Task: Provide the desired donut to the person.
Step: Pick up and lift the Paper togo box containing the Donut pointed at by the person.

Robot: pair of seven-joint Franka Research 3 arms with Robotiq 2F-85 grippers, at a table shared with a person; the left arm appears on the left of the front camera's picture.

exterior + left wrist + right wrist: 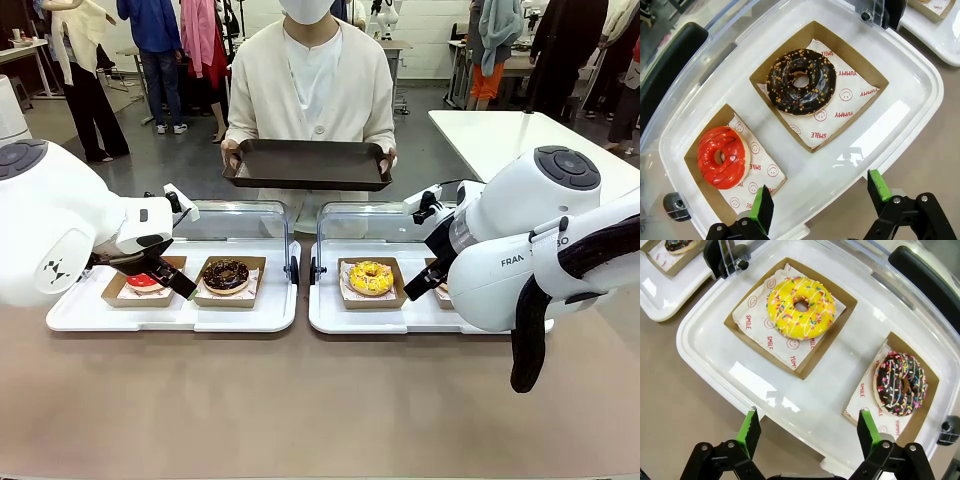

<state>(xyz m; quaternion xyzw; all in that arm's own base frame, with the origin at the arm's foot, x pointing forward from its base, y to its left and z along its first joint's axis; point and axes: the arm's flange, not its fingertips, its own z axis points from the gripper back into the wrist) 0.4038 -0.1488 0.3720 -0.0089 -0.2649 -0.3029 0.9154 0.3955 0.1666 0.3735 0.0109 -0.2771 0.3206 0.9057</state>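
the left gripper (820,192) and right gripper (807,417) hang released and empty, red donut (721,156) and chocolate donut (801,81) just ahead of the left, yellow donut (801,305) and sprinkled donut (901,383) ahead of the right, none yet delivered to the person (310,90) holding a bare dark tray (308,160).

It looks like a robotics lab dressed up as a doughnut counter: two white robot arms (50,235) flank a beige tabletop (300,400), iced ring donuts (226,274) sit in brown cardboard boxes (857,62) on white plastic trays (170,315) with clear hinged lids (235,220), and white work tables (520,135) stand on the grey floor (180,165) behind.
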